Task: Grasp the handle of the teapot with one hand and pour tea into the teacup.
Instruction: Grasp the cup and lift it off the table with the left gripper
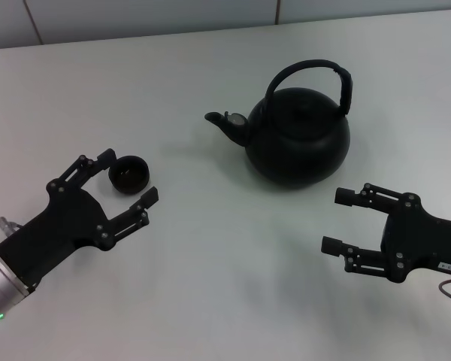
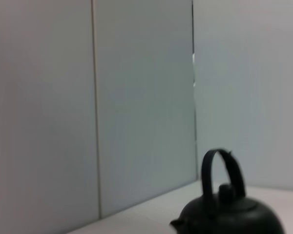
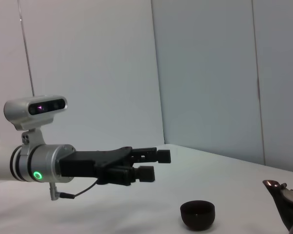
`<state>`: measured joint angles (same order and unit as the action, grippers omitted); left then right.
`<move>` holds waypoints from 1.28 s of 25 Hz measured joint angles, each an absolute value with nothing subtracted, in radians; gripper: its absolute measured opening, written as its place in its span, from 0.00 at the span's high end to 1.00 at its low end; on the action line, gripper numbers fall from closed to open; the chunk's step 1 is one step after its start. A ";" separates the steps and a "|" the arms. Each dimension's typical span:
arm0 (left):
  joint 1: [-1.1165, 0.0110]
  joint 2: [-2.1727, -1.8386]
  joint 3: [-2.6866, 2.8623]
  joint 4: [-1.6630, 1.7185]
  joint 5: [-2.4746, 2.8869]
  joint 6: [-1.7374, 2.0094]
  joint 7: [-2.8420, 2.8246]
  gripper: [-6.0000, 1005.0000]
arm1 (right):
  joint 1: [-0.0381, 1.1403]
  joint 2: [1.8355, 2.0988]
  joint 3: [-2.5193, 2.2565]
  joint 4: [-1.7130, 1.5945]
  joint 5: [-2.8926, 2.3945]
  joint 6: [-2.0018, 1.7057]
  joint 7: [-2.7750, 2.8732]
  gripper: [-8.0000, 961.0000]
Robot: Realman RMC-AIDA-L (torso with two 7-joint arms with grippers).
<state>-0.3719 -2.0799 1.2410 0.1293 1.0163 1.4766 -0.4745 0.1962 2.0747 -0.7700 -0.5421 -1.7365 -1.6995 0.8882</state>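
Two grippers are in play here, both hanging over a plain white table and neither one holding anything. The left gripper sits at the near-left of the head view with its fingers spread wide, and the teacup looks like it's right in the gap between the fingertips. The side-on right wrist view tells a different story though: the cup rests down on the table while that gripper floats above it, clearly not touching. So lined up over the cup, not around it.

Over at the near-right the right gripper is also spread open, fingers pointing inward across the table, with the upper fingertip close to the teapot but not on it.

That teapot stands upright in the middle of the table, a bit toward the far side, spout aimed at the robot's left, roughly toward the cup, which is well apart from it. Its handle arches straight up over the lid, free of both grippers. The left wrist view catches the pot and hoop against a pale panelled wall.

Can't tell if there's any tea in the cup, the inside just reads as black.
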 joint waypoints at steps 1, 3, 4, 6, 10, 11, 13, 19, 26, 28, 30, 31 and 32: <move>-0.373 -2.080 1.241 0.129 1.014 1.463 -0.465 0.15 | 0.197 2.075 -0.770 -0.541 -1.737 -1.699 0.888 0.20; -0.376 -2.080 1.244 0.128 1.013 1.430 -0.454 0.15 | 0.197 2.076 -0.770 -0.539 -1.735 -1.699 0.892 0.20; -0.376 -2.080 1.245 0.126 1.014 1.411 -0.451 0.15 | 0.197 2.076 -0.770 -0.539 -1.735 -1.699 0.892 0.20; -0.377 -2.080 1.246 0.122 1.017 1.377 -0.449 0.16 | 0.197 2.076 -0.770 -0.539 -1.733 -1.700 0.902 0.20; -0.372 -2.080 1.241 0.118 1.013 1.326 -0.425 0.16 | 0.197 2.076 -0.763 -0.536 -1.731 -1.699 0.914 0.20; -0.371 -2.080 1.239 0.118 1.012 1.319 -0.418 0.16 | 0.196 2.076 -0.760 -0.535 -1.730 -1.699 0.914 0.20; -0.375 -2.080 1.237 0.118 1.011 1.289 -0.408 0.16 | 0.197 2.077 -0.755 -0.532 -1.729 -1.694 0.914 0.20; -0.386 -2.080 1.209 0.118 1.006 1.239 -0.417 0.16 | 0.202 2.078 -0.755 -0.530 -1.729 -1.691 0.914 0.20; -0.410 -2.080 1.197 0.105 0.994 1.196 -0.420 0.16 | 0.212 2.079 -0.755 -0.530 -1.729 -1.689 0.914 0.20; -0.417 -2.080 1.204 0.098 0.994 1.175 -0.420 0.16 | 0.215 2.079 -0.755 -0.530 -1.729 -1.689 0.914 0.20; -0.419 -2.080 1.205 0.094 0.994 1.168 -0.421 0.16 | 0.219 2.079 -0.755 -0.531 -1.729 -1.687 0.914 0.20; -0.421 -2.080 1.206 0.092 0.994 1.165 -0.423 0.16 | 0.220 2.079 -0.755 -0.532 -1.729 -1.685 0.914 0.20; -0.421 -2.080 1.206 0.092 0.994 1.165 -0.423 0.16 | 0.221 2.079 -0.755 -0.532 -1.729 -1.683 0.914 0.20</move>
<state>-0.4214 -2.0800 1.2055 0.0916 0.9940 1.1646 -0.4230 0.2208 2.0786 -0.7547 -0.5323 -1.7290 -1.6831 0.9142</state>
